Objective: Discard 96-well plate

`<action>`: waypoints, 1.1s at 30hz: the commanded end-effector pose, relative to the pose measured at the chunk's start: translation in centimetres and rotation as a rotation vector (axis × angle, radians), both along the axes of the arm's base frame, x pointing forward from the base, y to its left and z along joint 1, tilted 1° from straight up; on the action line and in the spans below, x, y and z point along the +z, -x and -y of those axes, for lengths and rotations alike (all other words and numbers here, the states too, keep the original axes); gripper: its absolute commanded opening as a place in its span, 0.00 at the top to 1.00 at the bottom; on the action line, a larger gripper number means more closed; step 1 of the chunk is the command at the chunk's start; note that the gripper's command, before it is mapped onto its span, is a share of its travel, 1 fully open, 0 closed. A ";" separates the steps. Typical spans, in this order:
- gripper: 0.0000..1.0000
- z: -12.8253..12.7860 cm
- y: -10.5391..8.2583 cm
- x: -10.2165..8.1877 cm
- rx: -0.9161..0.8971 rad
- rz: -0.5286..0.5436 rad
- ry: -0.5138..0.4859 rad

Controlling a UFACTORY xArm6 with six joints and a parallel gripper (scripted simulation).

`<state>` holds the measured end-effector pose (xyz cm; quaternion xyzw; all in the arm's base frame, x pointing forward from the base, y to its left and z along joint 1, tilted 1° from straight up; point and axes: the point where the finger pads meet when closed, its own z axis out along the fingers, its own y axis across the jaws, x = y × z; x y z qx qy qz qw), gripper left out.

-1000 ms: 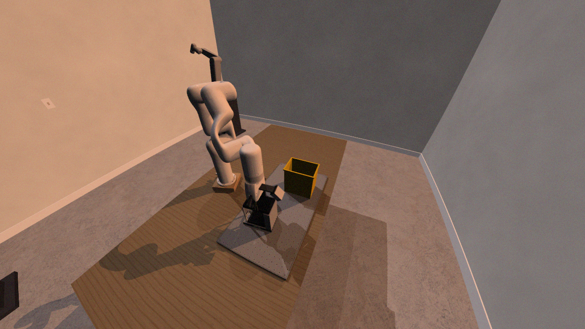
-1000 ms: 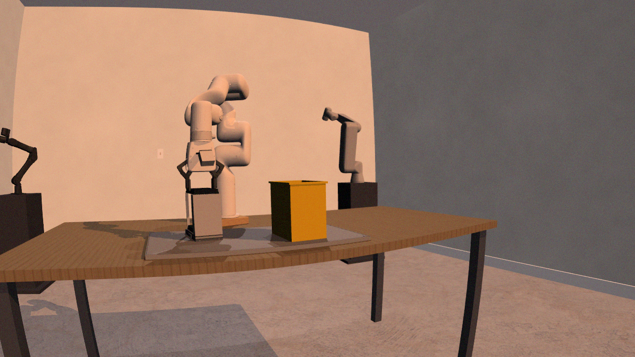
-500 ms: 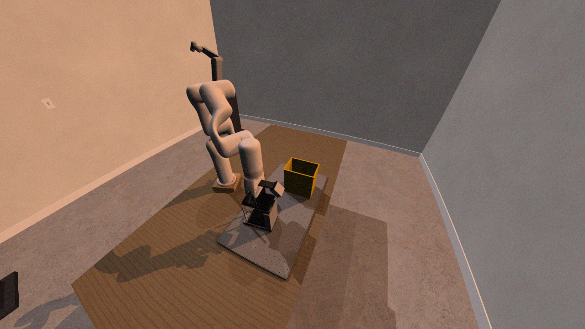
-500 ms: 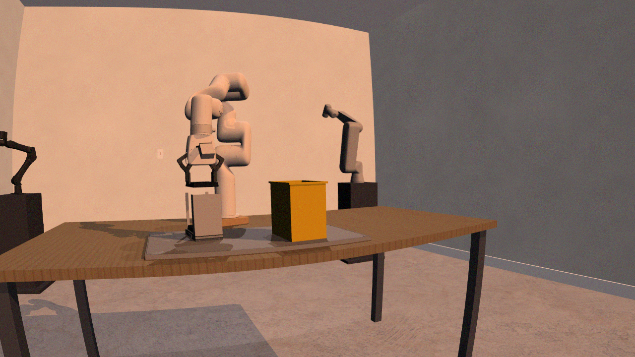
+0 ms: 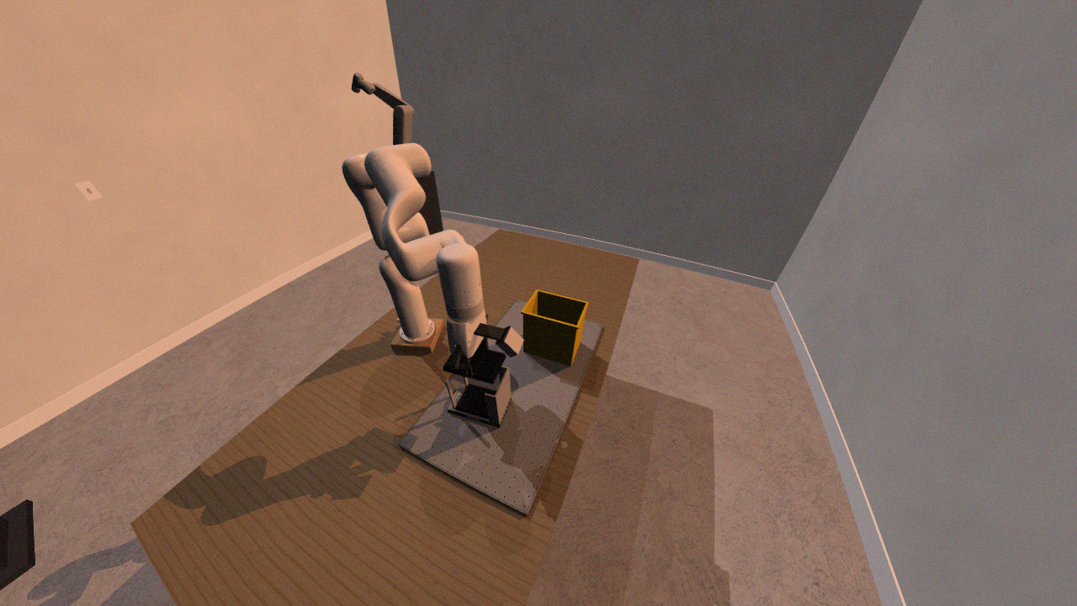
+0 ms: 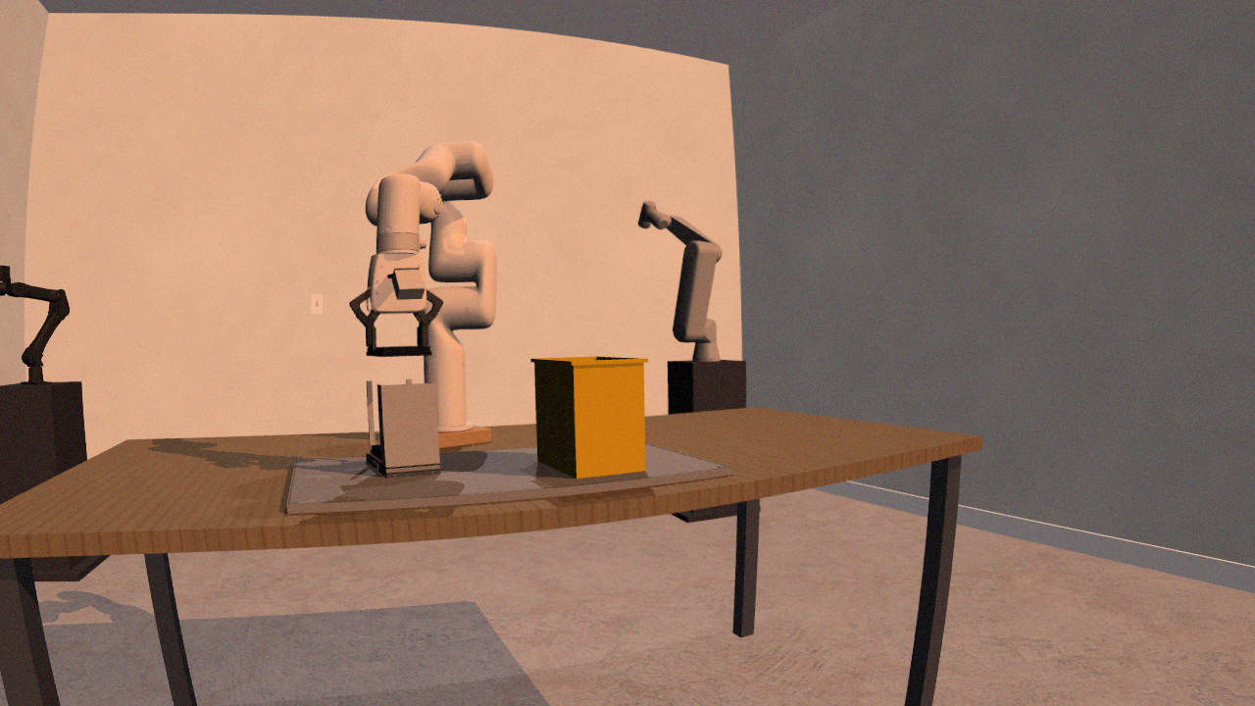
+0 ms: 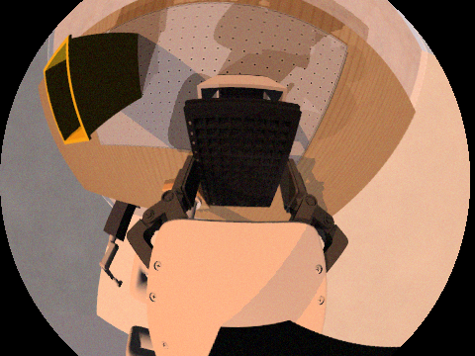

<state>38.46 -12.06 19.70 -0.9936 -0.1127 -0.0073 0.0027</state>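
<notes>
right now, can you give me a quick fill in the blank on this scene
The gripper holds a black ____.
The plate hangs directly above the ____.
The bin is ____ in colour.
Bin and rack both stand on a grey ____.

Missing words: plate; rack; yellow; mat

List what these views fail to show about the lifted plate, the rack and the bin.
- Lower plate: in the wrist view the held plate covers the rack; in the exterior view the rack's side panel hides it.
- Gripper finger contact: too small in the exterior view; the plate hides it in the wrist view.
- Bin contents: walls hide the inside in the exterior view; interior dark in the top view; bin seen at a slant in the wrist view.
</notes>
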 end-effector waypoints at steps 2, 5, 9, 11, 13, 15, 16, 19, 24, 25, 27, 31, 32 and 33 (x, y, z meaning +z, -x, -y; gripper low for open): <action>1.00 0.0 -0.1 1.1 0.000 0.004 0.001; 1.00 0.0 -0.1 1.6 0.000 0.004 0.001; 1.00 0.1 -0.1 2.3 0.000 0.004 0.001; 1.00 0.1 -0.1 2.6 0.000 0.004 0.001; 1.00 0.1 -0.1 2.6 0.000 0.004 0.001; 1.00 0.1 -0.1 3.0 0.000 0.004 0.001; 1.00 0.1 -0.1 3.1 0.000 0.004 0.001; 1.00 0.1 -0.1 3.6 0.000 0.004 0.001; 1.00 0.1 0.0 4.5 0.000 0.004 0.001; 1.00 0.1 0.0 4.6 0.000 0.004 0.001; 1.00 0.1 0.0 4.8 0.000 0.004 0.001; 1.00 0.1 0.0 4.8 0.000 0.004 0.001; 1.00 0.1 0.0 4.8 0.000 0.004 0.001; 1.00 0.1 0.0 4.8 0.000 0.004 0.001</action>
